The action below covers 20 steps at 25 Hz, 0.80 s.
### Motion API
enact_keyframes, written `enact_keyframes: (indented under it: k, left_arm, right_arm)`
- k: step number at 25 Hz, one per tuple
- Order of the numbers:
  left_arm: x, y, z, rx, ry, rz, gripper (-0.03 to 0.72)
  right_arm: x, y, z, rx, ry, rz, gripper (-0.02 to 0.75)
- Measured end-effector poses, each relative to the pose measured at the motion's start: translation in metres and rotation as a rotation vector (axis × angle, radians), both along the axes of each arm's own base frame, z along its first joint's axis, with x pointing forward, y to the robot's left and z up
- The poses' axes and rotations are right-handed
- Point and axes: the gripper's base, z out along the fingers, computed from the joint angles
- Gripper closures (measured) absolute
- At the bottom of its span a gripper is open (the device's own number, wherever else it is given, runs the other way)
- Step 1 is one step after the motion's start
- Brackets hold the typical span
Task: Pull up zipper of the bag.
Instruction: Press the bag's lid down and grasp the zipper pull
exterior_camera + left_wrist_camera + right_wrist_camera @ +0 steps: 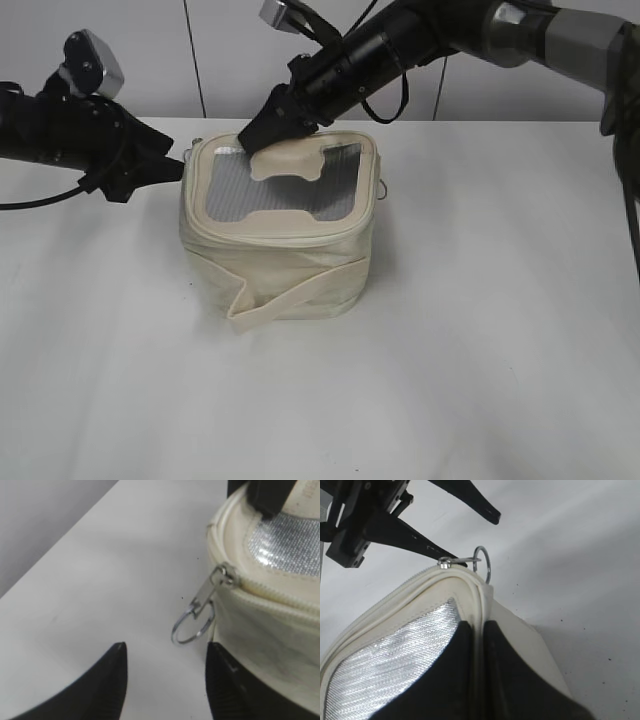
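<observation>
Now: bag (pixel 280 235) upright on white surface (pixel 480 340) | left gripper (pixel 165 680) jaws spread open, zipper (pixel 200 611) pull ring hanging just ahead of the gap, apparently untouched | right gripper (pixel 477 645) jaws pinched shut on the bag's top rim at its far corner.

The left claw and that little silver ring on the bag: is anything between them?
Nothing: in the left wrist view only bare white table separates the open left gripper from the zipper ring hanging off the bag.
</observation>
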Motion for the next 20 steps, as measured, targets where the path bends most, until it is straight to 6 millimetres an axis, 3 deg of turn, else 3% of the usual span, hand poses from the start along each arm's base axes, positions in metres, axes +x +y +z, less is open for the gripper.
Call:
enact_keyframes:
  k: [15,20]
  left_arm:
    - [0.007,-0.019,0.001,0.035,-0.061,-0.033,0.342]
    - [0.007,-0.024,-0.007,0.050,-0.047,-0.050,0.421]
  right_arm:
    - [0.000,0.000,0.000,0.000,0.001,0.000,0.689]
    - [0.000,0.000,0.000,0.000,0.001,0.000,0.689]
